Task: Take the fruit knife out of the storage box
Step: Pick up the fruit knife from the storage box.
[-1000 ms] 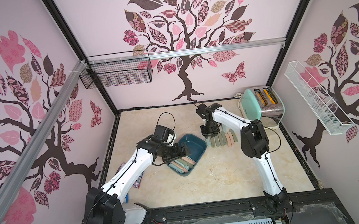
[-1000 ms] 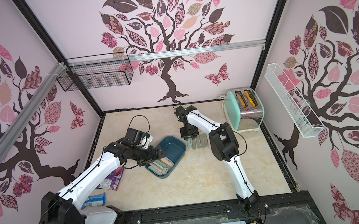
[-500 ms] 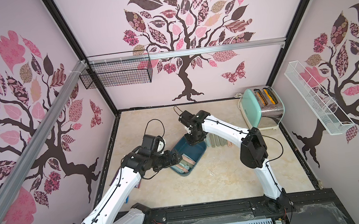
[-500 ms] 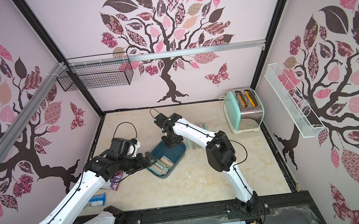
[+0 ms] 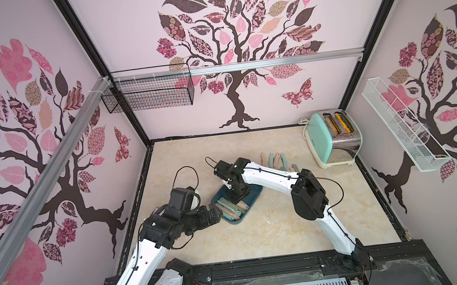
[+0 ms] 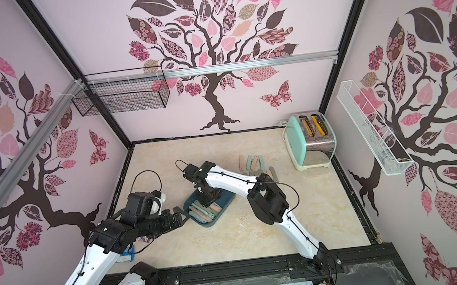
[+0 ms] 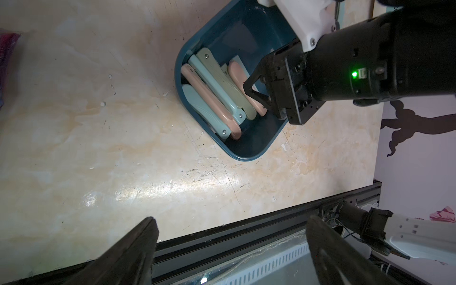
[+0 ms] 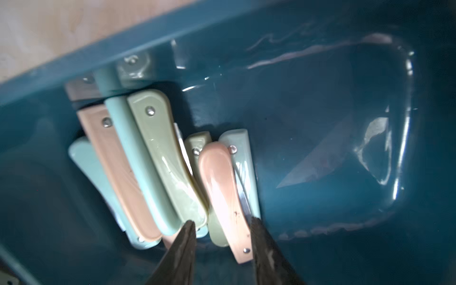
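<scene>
Storage box point(image 5: 240, 220) point(image 6: 209, 223): stands mid-worktop point(image 5: 260, 232), turned at an angle, in the same place as one second ago.
Fruit knives in box point(image 7: 217, 93): folded pink, green and pale blue handles, packed side by side at the near-left end; the far-right end is bare.
Right pincer point(image 8: 222, 225) point(image 5: 234, 199): lowered into the box. One second ago it was above the row of knives point(image 5: 274, 160) on the worktop, right of the box. Half a second ago it was at the box's far-right edge.
Right pincer state: jaws apart, one finger on each side of the end of a pink knife point(image 8: 222, 177). A gap shows at one finger, and the knife lies flat on the others.
Left pincer point(image 5: 218, 212) point(image 7: 230, 218): jaws spread wide, holding nothing, just left of the box. One second ago it reached over the box's left rim; the arm has since drawn back toward the near side.
Toaster point(image 5: 337, 140): far right corner, unchanged.
</scene>
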Robot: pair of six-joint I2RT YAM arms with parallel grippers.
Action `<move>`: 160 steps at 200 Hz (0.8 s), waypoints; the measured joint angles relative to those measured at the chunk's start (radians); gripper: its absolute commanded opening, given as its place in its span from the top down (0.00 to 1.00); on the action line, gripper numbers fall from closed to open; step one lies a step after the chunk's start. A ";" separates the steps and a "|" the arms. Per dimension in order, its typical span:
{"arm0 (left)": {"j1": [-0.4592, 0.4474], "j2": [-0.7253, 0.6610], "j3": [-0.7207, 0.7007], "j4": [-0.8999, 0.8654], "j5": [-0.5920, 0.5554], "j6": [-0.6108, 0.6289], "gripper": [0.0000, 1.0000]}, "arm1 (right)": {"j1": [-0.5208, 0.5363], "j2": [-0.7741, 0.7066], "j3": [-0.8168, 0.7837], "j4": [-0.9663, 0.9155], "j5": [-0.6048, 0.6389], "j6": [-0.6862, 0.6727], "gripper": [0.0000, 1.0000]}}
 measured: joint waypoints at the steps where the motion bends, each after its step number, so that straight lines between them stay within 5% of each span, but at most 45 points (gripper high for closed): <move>1: 0.000 0.000 0.000 0.000 0.000 0.000 0.02 | 0.000 0.001 0.000 0.000 0.000 0.000 0.59; 61: 0.000 0.020 0.000 -0.013 -0.003 0.001 0.02 | -0.001 0.050 0.003 0.002 0.018 -0.005 0.63; 101: 0.000 0.042 0.000 -0.013 -0.002 0.007 0.02 | -0.001 0.073 0.039 -0.001 0.032 -0.011 0.80; 160: 0.000 0.061 0.000 -0.011 0.002 0.018 0.02 | -0.002 0.074 0.041 -0.001 0.064 -0.008 0.87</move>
